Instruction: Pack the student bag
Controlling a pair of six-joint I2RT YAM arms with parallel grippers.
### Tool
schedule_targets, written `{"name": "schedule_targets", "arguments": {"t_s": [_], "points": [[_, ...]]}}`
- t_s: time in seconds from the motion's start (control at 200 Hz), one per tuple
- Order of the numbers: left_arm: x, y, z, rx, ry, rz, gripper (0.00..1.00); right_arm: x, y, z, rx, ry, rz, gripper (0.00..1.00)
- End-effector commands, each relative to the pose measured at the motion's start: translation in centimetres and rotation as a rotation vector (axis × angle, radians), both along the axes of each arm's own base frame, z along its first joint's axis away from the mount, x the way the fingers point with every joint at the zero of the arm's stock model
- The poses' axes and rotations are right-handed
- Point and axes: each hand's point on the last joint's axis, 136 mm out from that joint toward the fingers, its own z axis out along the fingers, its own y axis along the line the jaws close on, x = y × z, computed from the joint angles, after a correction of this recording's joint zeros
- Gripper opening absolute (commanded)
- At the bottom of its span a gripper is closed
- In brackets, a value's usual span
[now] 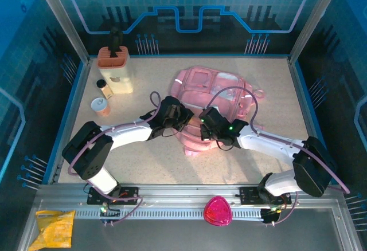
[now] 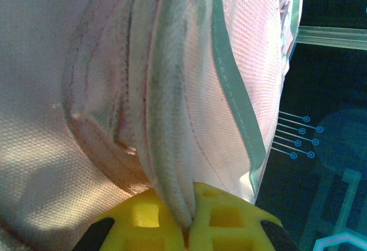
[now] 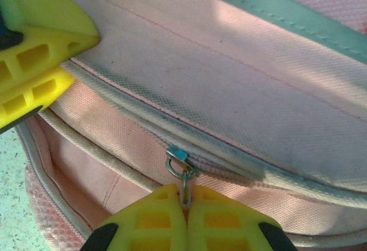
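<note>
The student bag (image 1: 202, 82) is a big pink backpack lying flat at the middle of the table. My left gripper (image 1: 187, 116) sits at its left near edge. In the left wrist view this gripper (image 2: 189, 228) is shut on a pale fold of the bag's rim (image 2: 172, 159). My right gripper (image 1: 203, 120) meets the bag just to the right of it. In the right wrist view that gripper (image 3: 185, 211) is shut on the metal zip pull (image 3: 184, 187), just below the slider (image 3: 178, 155). The left gripper's yellow fingers (image 3: 34, 73) show there at the upper left, pinching the same seam.
A white holder with an orange top (image 1: 114, 67) stands at the back left, with a small bottle (image 1: 104, 89) and an orange cup (image 1: 101, 107) in front of it. A magenta rounded object (image 1: 218, 211) and a yellow packet (image 1: 54, 228) lie on the near rail.
</note>
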Motion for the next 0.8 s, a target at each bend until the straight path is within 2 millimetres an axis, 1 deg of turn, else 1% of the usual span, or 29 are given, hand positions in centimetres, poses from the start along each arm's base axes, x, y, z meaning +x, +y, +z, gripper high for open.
{"name": "schedule_targets", "arguments": {"t_s": [0.0, 0.165, 0.255, 0.4, 0.48, 0.55, 0.63, 0.69, 0.7, 0.71, 0.795], "points": [[2.3, 3.3, -0.1, 0.108, -0.041, 0.044, 0.00, -0.5, -3.0, 0.6, -0.057, 0.004, -0.049, 0.00], [3.2, 6.7, -0.1, 0.199, -0.054, 0.038, 0.00, -0.5, -5.8, 0.3, -0.063, 0.019, -0.084, 0.00], [3.6, 8.1, 0.2, 0.241, -0.063, 0.019, 0.00, -0.1, -6.7, 0.5, -0.055, 0.019, -0.080, 0.00], [4.3, 8.4, 1.0, 0.286, -0.095, -0.062, 0.00, 1.8, -7.9, 0.9, -0.079, -0.004, -0.089, 0.00], [4.4, 8.6, 1.0, 0.325, -0.104, -0.083, 0.00, 3.2, -8.8, 1.1, -0.094, -0.014, -0.109, 0.00], [4.4, 8.8, 0.6, 0.355, -0.093, -0.101, 0.00, 4.2, -9.5, 1.4, -0.083, -0.011, -0.128, 0.00], [4.4, 8.6, 0.4, 0.371, -0.093, -0.133, 0.00, 5.4, -10.0, 1.8, -0.074, -0.031, -0.135, 0.00], [4.5, 8.4, 0.3, 0.370, -0.098, -0.149, 0.00, 5.9, -10.3, 1.3, -0.070, -0.019, -0.133, 0.00], [4.5, 8.3, 0.3, 0.369, -0.100, -0.152, 0.00, 6.4, -10.2, 2.0, -0.059, -0.034, -0.135, 0.00], [4.6, 8.2, 0.4, 0.365, -0.104, -0.154, 0.00, 6.7, -10.2, 2.2, -0.057, -0.037, -0.136, 0.00], [4.7, 7.8, 0.4, 0.348, -0.112, -0.169, 0.00, 7.6, -10.8, 2.1, -0.052, -0.021, -0.161, 0.00]]}}
